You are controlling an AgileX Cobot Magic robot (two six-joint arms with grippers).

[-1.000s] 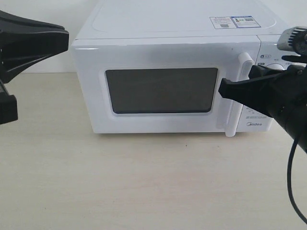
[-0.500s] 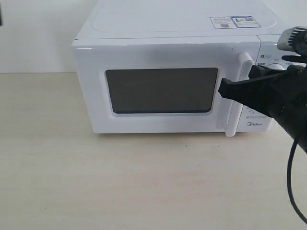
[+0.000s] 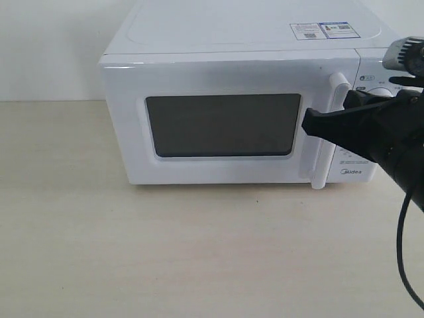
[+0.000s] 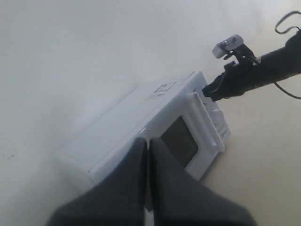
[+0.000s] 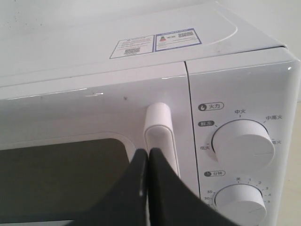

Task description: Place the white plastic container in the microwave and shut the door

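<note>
The white microwave [image 3: 238, 40] stands on the table with its door [image 3: 218, 126] closed flat; the dark window shows nothing inside. The white plastic container is out of view. My right gripper [image 3: 306, 124] is shut and empty, its tip in front of the vertical bar handle [image 3: 331, 132]. In the right wrist view the shut fingertips [image 5: 148, 153] sit at the handle [image 5: 160, 127], beside the dials [image 5: 244, 146]. My left gripper [image 4: 147, 142] is shut and empty, held high and back from the microwave [image 4: 141, 127]; it is outside the exterior view.
The pale wooden table [image 3: 199, 252] spreads in front of the microwave. A white wall [image 3: 53, 46] rises behind. The right arm's black cable [image 3: 405, 258] hangs at the right edge. Stickers [image 3: 321, 30] lie on the microwave's top.
The left gripper, seen at the exterior view's left edge a second ago, has left that view. The right gripper and the microwave have not moved.
</note>
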